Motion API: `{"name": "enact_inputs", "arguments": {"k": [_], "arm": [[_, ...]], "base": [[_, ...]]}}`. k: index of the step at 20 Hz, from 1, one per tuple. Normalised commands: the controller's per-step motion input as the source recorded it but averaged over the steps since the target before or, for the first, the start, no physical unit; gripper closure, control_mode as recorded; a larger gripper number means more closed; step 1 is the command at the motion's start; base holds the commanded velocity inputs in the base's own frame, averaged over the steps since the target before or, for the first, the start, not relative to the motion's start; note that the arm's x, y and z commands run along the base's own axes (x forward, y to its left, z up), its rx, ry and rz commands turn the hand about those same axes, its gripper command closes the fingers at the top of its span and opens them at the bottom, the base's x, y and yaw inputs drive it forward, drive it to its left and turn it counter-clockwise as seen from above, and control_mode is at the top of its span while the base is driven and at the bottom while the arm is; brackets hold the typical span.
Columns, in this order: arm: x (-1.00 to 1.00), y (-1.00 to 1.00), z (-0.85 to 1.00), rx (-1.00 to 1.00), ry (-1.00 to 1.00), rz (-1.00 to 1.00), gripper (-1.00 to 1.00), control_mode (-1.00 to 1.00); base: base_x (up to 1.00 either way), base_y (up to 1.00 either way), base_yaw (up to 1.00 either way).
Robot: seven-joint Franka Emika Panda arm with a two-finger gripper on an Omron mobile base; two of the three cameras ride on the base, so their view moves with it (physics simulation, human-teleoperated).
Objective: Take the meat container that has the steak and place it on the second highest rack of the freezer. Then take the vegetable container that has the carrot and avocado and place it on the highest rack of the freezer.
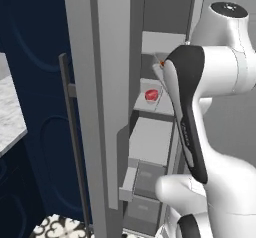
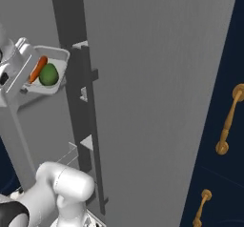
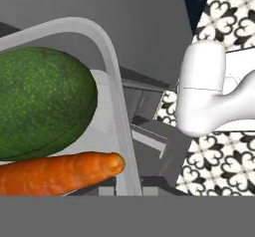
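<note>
My gripper (image 2: 25, 76) is shut on the left rim of the vegetable container (image 2: 61, 54), a pale tray held in the air in front of the open freezer (image 1: 150, 137). In the tray lie the orange carrot (image 2: 38, 68) and the dark green avocado (image 2: 48, 74). The hand view shows the avocado (image 3: 42, 101) and the carrot (image 3: 60, 174) close up, inside the tray's rim (image 3: 117, 111). The red steak (image 1: 151, 95) sits in its meat container (image 1: 150, 85) on a freezer shelf, the second one down of those I see. My forearm hides most of the tray in the left base view.
The long grey freezer door (image 1: 107, 82) stands open with its dark bar handle (image 1: 72, 132). Grey drawers (image 1: 150, 179) sit below the shelves. A marble counter (image 1: 10, 112) is at the left, and navy cabinets with brass handles (image 2: 228, 121) are at the right.
</note>
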Motion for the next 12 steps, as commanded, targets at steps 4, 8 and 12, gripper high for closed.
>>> {"name": "enact_inputs", "arguments": {"k": [4, 8, 12], "arm": [[0.91, 0.00, 0.00, 0.10, -0.04, -0.15, 1.00, -1.00], [0.83, 0.00, 0.00, 0.15, -0.18, 0.00, 1.00, -1.00], [0.78, 0.00, 0.00, 0.18, -0.20, 0.03, 1.00, -1.00]], "base": [[0.00, 0.00, 0.00], [0.00, 0.00, 0.00], [0.00, 0.00, 0.00]]}}
